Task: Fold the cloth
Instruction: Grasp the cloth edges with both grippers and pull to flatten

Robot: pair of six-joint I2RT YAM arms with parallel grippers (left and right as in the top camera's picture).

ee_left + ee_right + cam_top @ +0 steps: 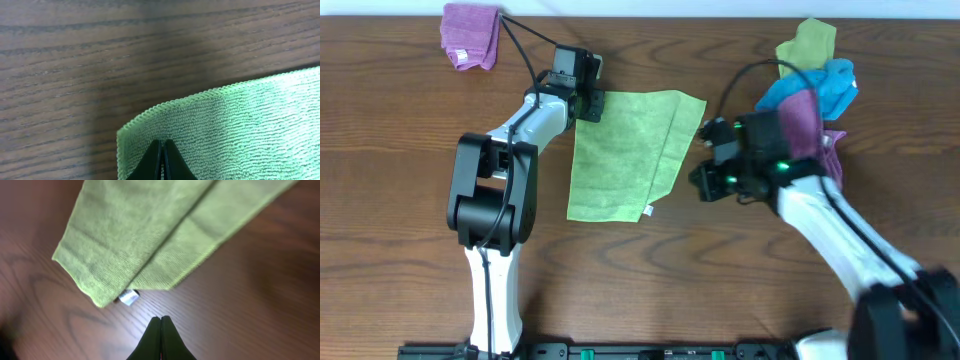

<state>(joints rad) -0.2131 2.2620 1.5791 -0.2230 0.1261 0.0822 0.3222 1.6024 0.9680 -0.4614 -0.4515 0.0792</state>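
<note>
The green cloth (625, 150) lies flat in the middle of the table, with its right part folded over onto itself. My left gripper (588, 105) is shut at the cloth's far left corner. In the left wrist view its tips (162, 142) sit low over the cloth (240, 125), just inside the hemmed corner, with no cloth visibly pinched between them. My right gripper (705, 178) is shut and empty over bare wood, to the right of the cloth. In the right wrist view its tips (161, 317) are short of the cloth's near corner (145, 235) and its white tag (129, 297).
A purple cloth (470, 35) lies at the far left corner. A pile of cloths, yellow-green (808, 45), blue (820, 88) and purple (805, 125), sits at the far right behind my right arm. The table is brown wood (400, 150).
</note>
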